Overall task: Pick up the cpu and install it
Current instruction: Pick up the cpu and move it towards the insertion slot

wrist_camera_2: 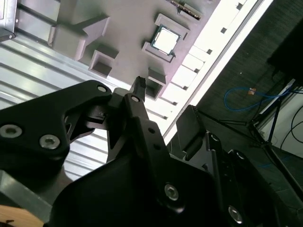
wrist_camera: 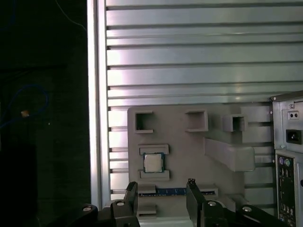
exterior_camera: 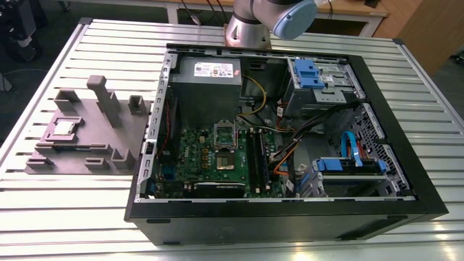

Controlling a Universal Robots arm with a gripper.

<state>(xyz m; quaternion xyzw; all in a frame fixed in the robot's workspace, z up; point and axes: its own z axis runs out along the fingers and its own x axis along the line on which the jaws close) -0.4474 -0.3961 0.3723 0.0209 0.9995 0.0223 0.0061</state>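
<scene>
The cpu (exterior_camera: 64, 128) is lying flat in a pocket of the grey moulded tray (exterior_camera: 91, 155), which is sitting on the slatted tabletop (exterior_camera: 65, 212) just beside the open computer case (exterior_camera: 290, 220) (on the exterior view's left). In the first wrist view the claw (wrist_camera: 161, 191) is hanging over the tray, its fingers standing apart and gripping nothing, with the cpu lying clear of them.
</scene>
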